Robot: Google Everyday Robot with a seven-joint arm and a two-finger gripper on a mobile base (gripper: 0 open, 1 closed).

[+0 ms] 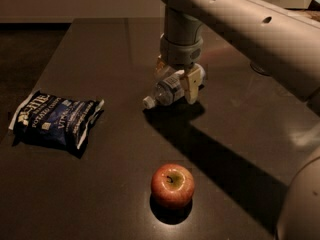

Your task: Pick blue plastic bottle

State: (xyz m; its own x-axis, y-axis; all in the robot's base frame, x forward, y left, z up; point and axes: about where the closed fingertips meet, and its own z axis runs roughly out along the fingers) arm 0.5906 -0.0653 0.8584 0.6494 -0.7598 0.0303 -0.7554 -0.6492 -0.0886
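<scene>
Grasp step: gripper (176, 85) down at blue plastic bottle (166, 92); jaw state: cannot tell. Next: confirm clamp, lift vertically.

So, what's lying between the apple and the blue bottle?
Only bare table, crossed by the arm's shadow, in the camera view. The gripper sits over the blue bottle, away from the apple.

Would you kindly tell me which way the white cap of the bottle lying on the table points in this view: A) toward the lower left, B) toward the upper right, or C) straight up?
A: the blue plastic bottle lies on its side with its white cap at the lower-left end, while the gripper is down over its body.
</scene>
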